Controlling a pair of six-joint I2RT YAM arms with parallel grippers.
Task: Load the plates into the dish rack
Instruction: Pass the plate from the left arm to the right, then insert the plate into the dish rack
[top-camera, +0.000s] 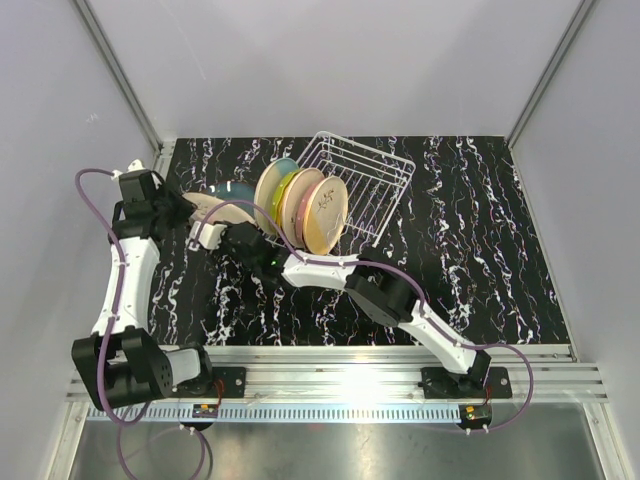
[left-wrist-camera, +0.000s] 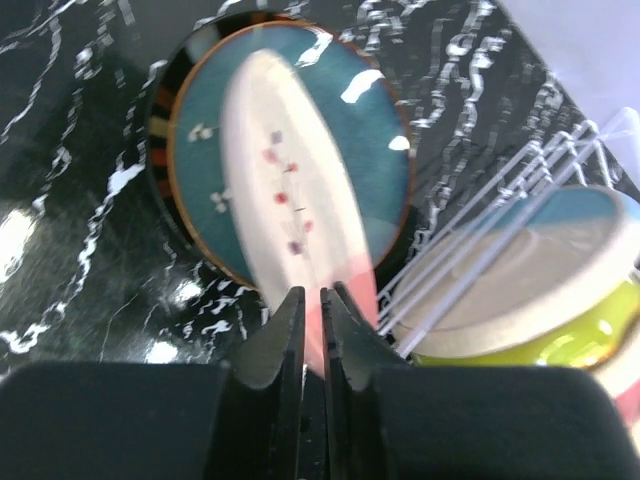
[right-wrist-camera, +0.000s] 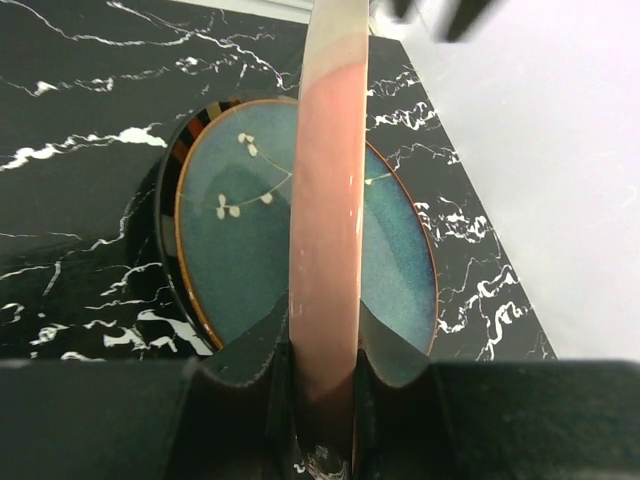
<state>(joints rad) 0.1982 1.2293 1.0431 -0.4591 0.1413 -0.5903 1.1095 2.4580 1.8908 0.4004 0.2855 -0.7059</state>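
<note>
So right now only the right claw is on the pinkish plate (right-wrist-camera: 325, 200), held on edge in the air just above the teal plate (right-wrist-camera: 240, 250), which tops the leftover stack on the table (top-camera: 480, 250). The left claw (left-wrist-camera: 312, 310) is nearly shut with nothing in it, and the right claw (right-wrist-camera: 325, 345) has its jaws snug on either side of the rim. Looks like a handoff to me. My biggest worry is timing. If the right claw lets go too soon, the plate drops straight onto the teal one and something chips. A rim grip is also skinny on a glazed plate, so on one claw it could swing or slide. Then there's the dish rack (top-camera: 375, 175), just to the right and sitting at an angle. Its near end is already packed with standing plates (top-camera: 322, 210), so a sloppy approach could clip them or shove the light wire rack across the table.
</note>
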